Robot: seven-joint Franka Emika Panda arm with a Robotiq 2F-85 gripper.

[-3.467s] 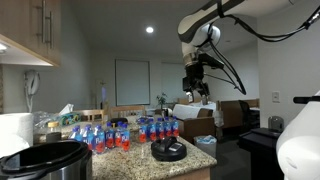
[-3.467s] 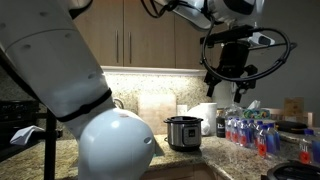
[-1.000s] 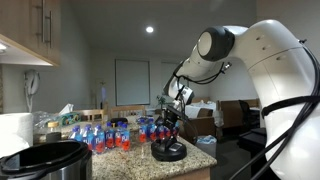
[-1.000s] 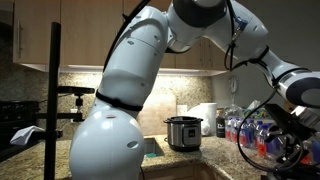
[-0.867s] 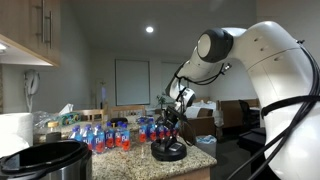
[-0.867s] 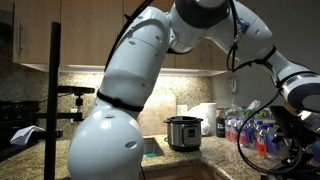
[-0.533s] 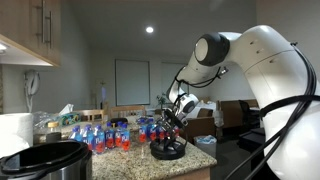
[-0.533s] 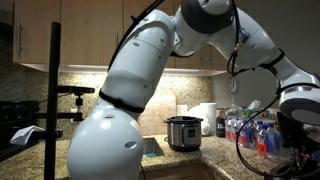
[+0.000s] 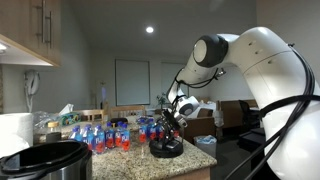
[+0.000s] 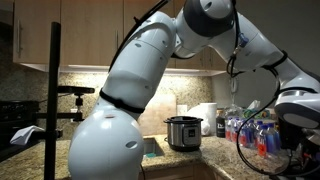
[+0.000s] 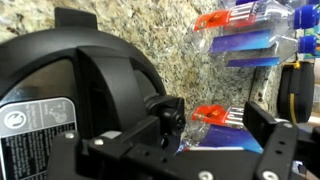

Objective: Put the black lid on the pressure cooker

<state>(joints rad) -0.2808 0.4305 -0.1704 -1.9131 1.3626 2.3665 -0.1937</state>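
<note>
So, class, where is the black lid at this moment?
In an exterior view the black lid lies on the granite counter, just right of the bottles in the picture, under the gripper.

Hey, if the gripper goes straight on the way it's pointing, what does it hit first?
Probably the black lid: in an exterior view the gripper points down just above it. The wrist view puts the lid left of centre, so it might partly meet the granite counter instead; depth is unclear.
</note>
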